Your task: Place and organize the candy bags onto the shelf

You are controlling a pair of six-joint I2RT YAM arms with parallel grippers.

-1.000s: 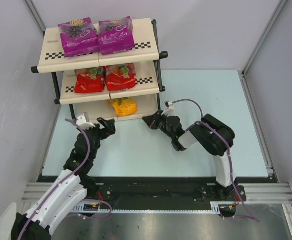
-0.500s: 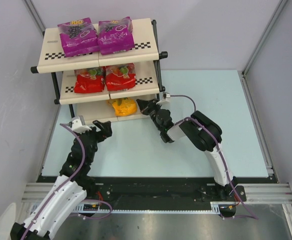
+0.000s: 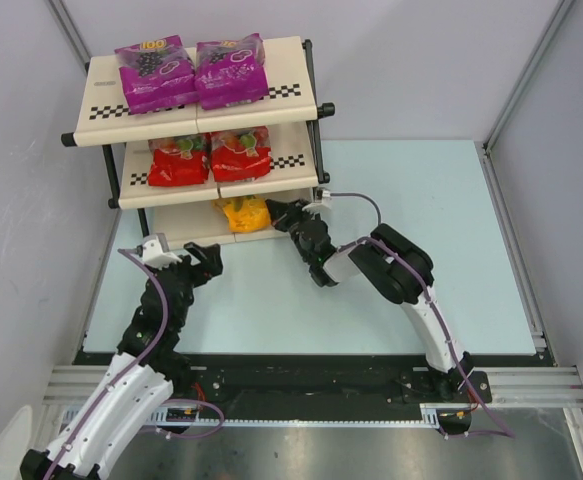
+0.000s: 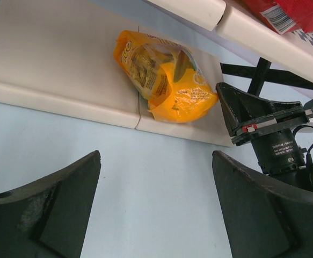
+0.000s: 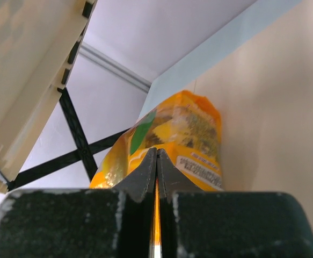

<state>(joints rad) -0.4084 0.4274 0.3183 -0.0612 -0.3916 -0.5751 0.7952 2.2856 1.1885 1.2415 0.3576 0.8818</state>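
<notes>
The shelf (image 3: 101,122) stands at the back left. Two purple candy bags (image 3: 154,72) (image 3: 231,70) lie on its top tier and two red ones (image 3: 178,160) (image 3: 240,153) on the middle tier. An orange-yellow bag (image 3: 245,212) (image 4: 164,75) (image 5: 177,134) lies on the bottom board (image 4: 49,59). My right gripper (image 3: 279,211) (image 5: 157,150) is shut, its tips at the bag's right edge; whether they touch it I cannot tell. In front of the bottom tier my left gripper (image 3: 211,256) (image 4: 156,156) hangs open and empty over the table.
The pale blue table (image 3: 411,200) stretches to the right of the shelf. Black frame tubes (image 3: 316,130) run down the shelf's right side, close to my right wrist. Grey walls enclose the table on the left, back and right.
My right gripper, shut throughout, has moved left and up to the orange-yellow bag on the bottom tier. My left arm has drawn back slightly toward the near left.
</notes>
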